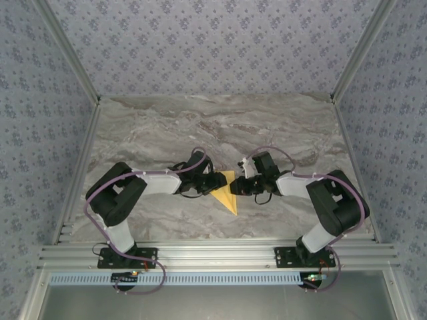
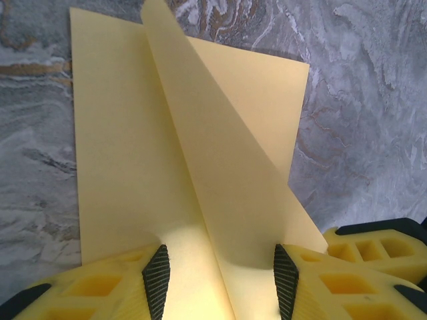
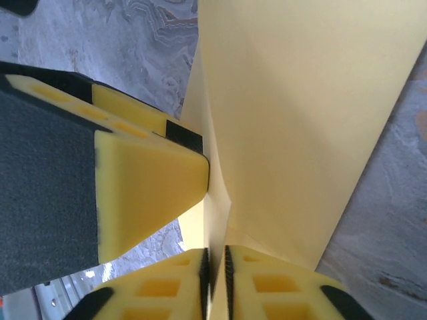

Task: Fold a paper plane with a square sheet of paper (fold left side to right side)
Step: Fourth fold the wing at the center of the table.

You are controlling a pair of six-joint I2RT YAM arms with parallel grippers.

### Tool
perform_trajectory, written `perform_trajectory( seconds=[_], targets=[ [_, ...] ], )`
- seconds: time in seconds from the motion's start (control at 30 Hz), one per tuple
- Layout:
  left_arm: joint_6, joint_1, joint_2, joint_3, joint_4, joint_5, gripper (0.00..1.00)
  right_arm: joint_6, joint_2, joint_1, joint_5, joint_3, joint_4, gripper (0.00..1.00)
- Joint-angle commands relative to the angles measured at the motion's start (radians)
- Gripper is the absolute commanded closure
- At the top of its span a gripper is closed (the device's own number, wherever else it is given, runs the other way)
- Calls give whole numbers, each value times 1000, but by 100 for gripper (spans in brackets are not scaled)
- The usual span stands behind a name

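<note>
Grey-veined marble tabletop [image 1: 200, 127], boxed in by blue patterned walls [image 1: 213, 47] and aluminium framing [image 1: 213, 253]. Near the front middle of it, between the two arms, a yellow-orange sheet of paper [image 1: 227, 195], folded to a pointed shape with its sharp tip toward the near edge. Flanked closely by the left gripper [image 1: 215, 181] on one side and the right gripper [image 1: 235, 187] on the other, both reaching inward from their bases. From the left wrist: flat layer spread on the marble, one flap lifted off it as a slanted ridge running down between the yellow fingers [image 2: 100, 293]; jaws standing about halfway apart, black pads either side of the paper, straddling rather than clamping it. From the right wrist: jaws drawn almost together at the bottom of the picture, thin raised edge of the paper pinched between the pads, broad flap rising away above. Just beside that pinch, touching or all but touching the paper, one finger of the left gripper, blunt yellow tip with a dark pad face.
</note>
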State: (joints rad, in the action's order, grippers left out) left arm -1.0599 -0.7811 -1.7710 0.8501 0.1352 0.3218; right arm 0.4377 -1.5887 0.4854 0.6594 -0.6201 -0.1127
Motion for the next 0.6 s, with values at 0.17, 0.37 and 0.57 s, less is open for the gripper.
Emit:
perform_trajectory(
  seconds=[0.17, 0.37, 0.57],
  targets=[
    [-1, -5, -24, 4, -51, -33, 52, -40, -40, -20, -28, -35, 50, 88],
    [-1, -5, -24, 6, -53, -30, 52, -54, -57, -22, -47, -37, 70, 88],
    [0, -5, -25, 4, -52, -31, 52, -66, -64, -24, -70, -44, 85, 88]
  ],
)
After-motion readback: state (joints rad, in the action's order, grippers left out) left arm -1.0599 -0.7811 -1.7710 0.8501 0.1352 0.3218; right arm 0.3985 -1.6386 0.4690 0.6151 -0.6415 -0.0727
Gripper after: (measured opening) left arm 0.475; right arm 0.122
